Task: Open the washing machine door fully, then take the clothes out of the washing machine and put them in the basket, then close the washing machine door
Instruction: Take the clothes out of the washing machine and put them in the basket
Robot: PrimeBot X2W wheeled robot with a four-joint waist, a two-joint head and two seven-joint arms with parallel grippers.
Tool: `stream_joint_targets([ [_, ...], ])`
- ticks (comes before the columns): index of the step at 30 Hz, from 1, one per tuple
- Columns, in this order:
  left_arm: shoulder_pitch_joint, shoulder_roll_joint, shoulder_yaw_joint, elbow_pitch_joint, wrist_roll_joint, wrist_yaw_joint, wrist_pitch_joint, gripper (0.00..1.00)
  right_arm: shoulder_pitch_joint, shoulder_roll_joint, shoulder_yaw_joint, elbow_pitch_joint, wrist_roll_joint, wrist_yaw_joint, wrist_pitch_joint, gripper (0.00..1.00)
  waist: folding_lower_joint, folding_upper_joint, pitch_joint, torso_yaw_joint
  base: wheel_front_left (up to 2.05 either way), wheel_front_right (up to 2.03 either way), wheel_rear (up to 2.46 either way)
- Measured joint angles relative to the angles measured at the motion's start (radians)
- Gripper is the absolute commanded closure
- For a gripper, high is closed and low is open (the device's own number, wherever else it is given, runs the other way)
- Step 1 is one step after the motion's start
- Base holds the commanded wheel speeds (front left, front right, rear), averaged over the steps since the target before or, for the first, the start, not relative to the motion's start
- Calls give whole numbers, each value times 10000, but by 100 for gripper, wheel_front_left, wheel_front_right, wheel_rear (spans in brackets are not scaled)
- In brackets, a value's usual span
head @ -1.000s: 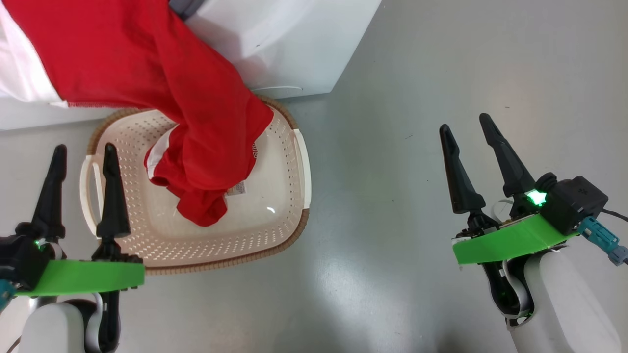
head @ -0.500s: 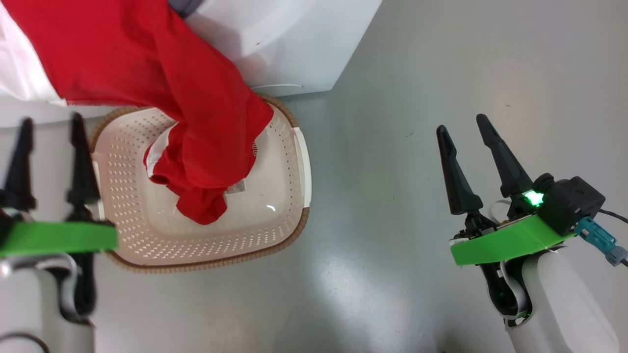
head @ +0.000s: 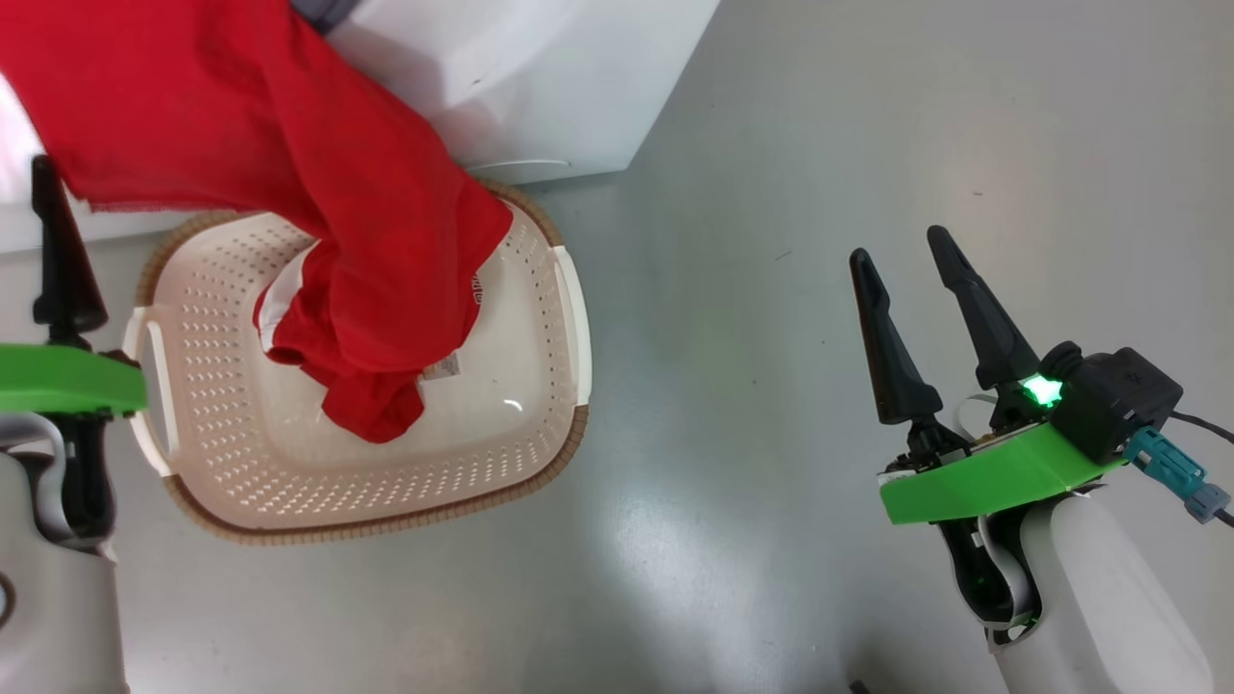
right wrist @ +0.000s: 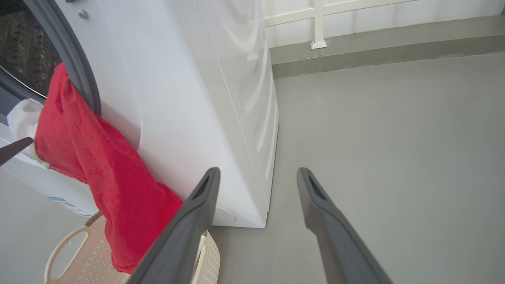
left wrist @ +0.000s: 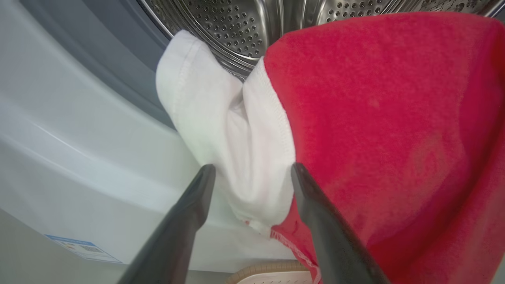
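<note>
The red clothes hang out of the washing machine and trail down into the cream basket on the floor in front of it. In the left wrist view my left gripper is open just below the steel drum, and the garment's white part hangs between its fingertips. One left finger shows at the head view's left edge. My right gripper is open over bare floor, well right of the basket. The washing machine door is out of view.
The right wrist view looks past the right gripper at the machine's white side, the hanging clothes and the basket's handle. Grey floor runs right to a wall base. A blue label is low on the machine's front.
My left arm has moved forward and to the left, towards the hanging garment at the machine's opening. The head camera has shifted slightly. The right arm and the clothes stay put.
</note>
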Motion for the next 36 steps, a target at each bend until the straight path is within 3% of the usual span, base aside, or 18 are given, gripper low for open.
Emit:
stream_joint_targets([
  [16,-866,301,-274,1542,-105,-2,0,1,-11,2,6,-35,4,0,2,0,0,0,47,-61,0,0,0],
  [17,-908,307,-297,1595,-105,0,0,16,-16,2,8,-35,4,0,0,0,-1,0,55,-64,0,0,0],
  [18,-953,316,-324,1632,-105,-2,0,53,-19,2,10,-36,4,0,0,0,0,0,63,-69,0,0,0],
  [19,-993,322,-355,1653,-107,-2,0,57,-19,2,10,-36,4,0,0,0,0,0,65,-73,0,0,0],
  [20,-1025,322,-393,1659,-119,-2,0,89,-19,2,10,-36,4,0,0,0,0,0,66,-75,0,0,0],
  [21,-1045,324,-431,1659,-136,-2,0,100,-19,2,10,-38,4,0,0,0,0,0,66,-76,0,0,0],
  [36,-487,151,-1012,744,-203,-2,0,100,-16,2,-75,-38,-8,0,0,0,0,0,-40,38,0,0,0],
])
